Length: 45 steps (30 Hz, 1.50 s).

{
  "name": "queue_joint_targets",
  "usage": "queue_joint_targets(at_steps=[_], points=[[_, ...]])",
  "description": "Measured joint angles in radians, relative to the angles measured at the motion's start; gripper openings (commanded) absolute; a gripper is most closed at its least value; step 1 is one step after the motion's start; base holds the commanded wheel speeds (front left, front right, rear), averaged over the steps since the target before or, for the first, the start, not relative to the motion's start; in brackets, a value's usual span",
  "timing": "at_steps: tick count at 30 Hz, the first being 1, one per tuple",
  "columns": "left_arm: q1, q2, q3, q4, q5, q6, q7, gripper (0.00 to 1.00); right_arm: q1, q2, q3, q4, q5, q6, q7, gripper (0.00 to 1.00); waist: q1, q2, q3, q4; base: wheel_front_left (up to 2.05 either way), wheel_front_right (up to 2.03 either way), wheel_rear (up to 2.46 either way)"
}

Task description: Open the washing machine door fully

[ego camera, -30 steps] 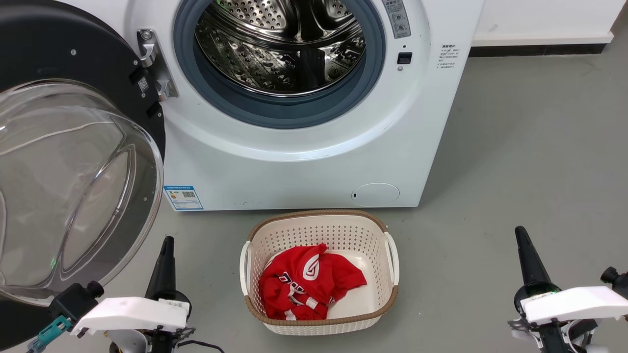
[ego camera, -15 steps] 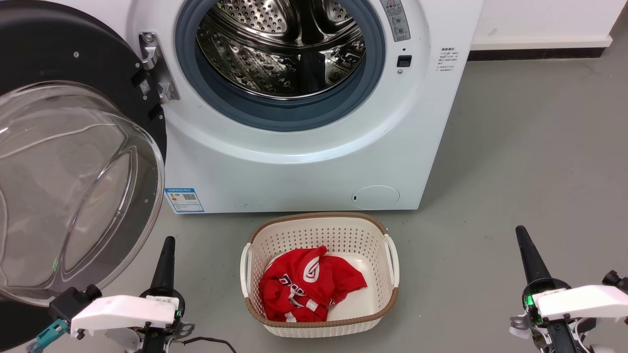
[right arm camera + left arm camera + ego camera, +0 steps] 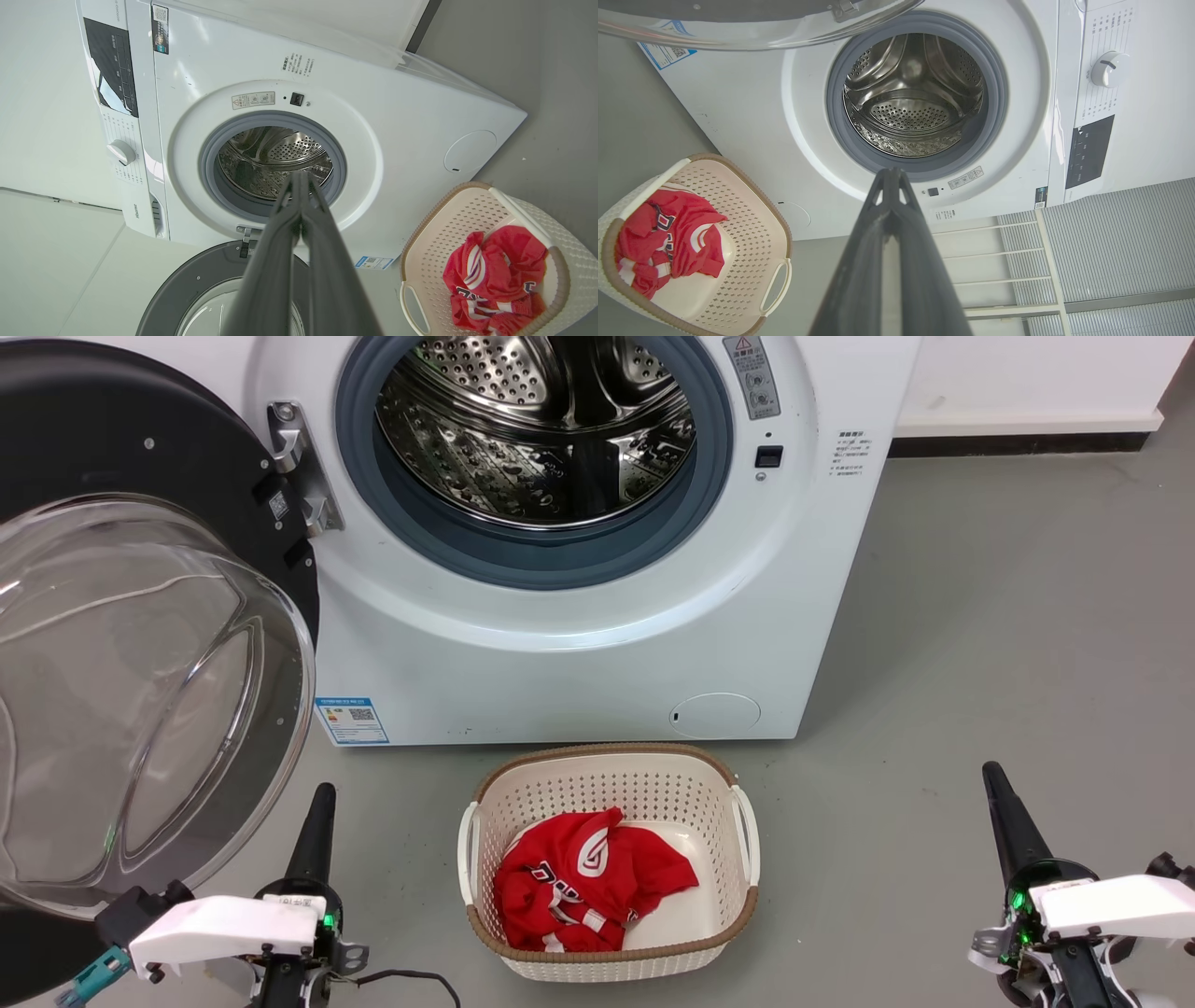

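The washing machine door (image 3: 140,663), a black disc with a clear bulging glass bowl, is swung wide out to the left of the white washing machine (image 3: 579,653) on its hinge (image 3: 294,467). The steel drum (image 3: 541,420) is exposed. My left gripper (image 3: 323,795) is shut, low at the left just below the door's glass rim and apart from it. My right gripper (image 3: 992,775) is shut over the floor at the lower right. In the left wrist view the left gripper (image 3: 892,175) points at the drum, with the door (image 3: 738,23) along the top. In the right wrist view the right gripper (image 3: 299,179) also points at the drum, with the door (image 3: 187,289) below.
A cream laundry basket (image 3: 607,751) holding a red garment (image 3: 583,877) stands on the grey floor (image 3: 980,616) right in front of the machine, between my two grippers. A small round white flap (image 3: 714,714) sits low on the machine's front. A white wall with a dark skirting (image 3: 1018,443) runs behind.
The head camera has tilted a little, so the machine and basket sit slightly lower in the picture. The door and both shut grippers have hardly moved.
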<state>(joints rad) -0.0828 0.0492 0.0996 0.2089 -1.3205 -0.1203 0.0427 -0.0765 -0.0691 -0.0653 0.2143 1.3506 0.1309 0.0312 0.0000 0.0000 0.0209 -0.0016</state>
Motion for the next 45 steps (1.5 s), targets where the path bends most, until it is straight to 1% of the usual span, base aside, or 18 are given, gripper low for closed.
queue_joint_targets(at_steps=[36,45], points=[[-0.020,0.000,0.013,0.036,-0.284,-0.009,0.070,0.00,-0.023,0.001,-0.023,0.028,0.273,0.000,0.060,0.00,0.0000,0.0000,-0.017,0.002,0.00,0.00,0.00],[-0.022,0.000,0.013,0.038,-0.291,-0.009,0.072,0.00,-0.023,0.002,-0.026,0.029,0.280,0.000,0.066,0.00,0.0000,0.0000,-0.018,0.002,0.00,0.00,0.00]])
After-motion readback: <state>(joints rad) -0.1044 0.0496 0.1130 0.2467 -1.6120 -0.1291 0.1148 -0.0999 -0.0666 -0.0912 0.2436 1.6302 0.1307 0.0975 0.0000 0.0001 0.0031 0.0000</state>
